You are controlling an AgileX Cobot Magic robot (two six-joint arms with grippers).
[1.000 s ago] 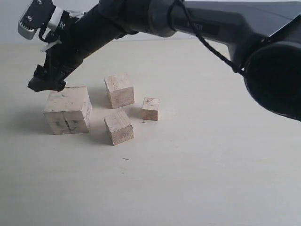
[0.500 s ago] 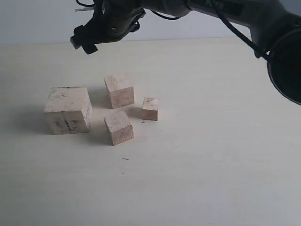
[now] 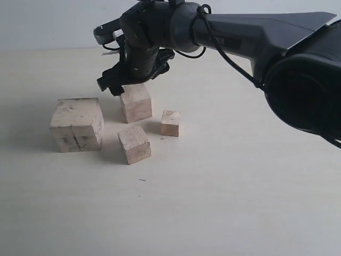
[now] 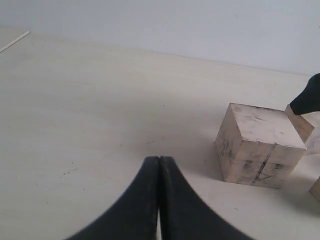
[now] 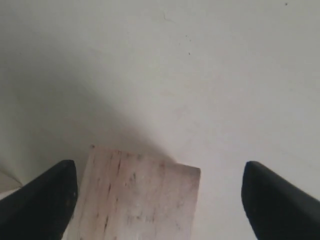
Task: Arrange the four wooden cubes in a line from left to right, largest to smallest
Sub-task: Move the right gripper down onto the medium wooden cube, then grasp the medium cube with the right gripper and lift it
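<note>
- The second-largest cube [image 3: 135, 103] sits on the table [image 3: 240, 186] directly under the right gripper [image 3: 112, 85]. The fingertips are just above its top face and not yet around it.
- In the right wrist view the cube lies nearer one finger than the other and is slightly turned against the jaw line. Centre it and square your wrist before you descend.
- Spread wide, those jaws hold nothing and leave room on one side only. Lower until the pads bracket the side faces, then close.
- The largest cube [image 3: 77, 124] stands close beside the gripper, apart from the target. The third cube [image 3: 134, 144] and the smallest cube [image 3: 170, 123] lie just in front of the target, so come down straight.
- Your right arm reaches across the middle, forearm outstretched and wrist pitched down.
- The left gripper [image 4: 159, 200] hangs over bare table with its fingers pressed together, holding nothing.
</note>
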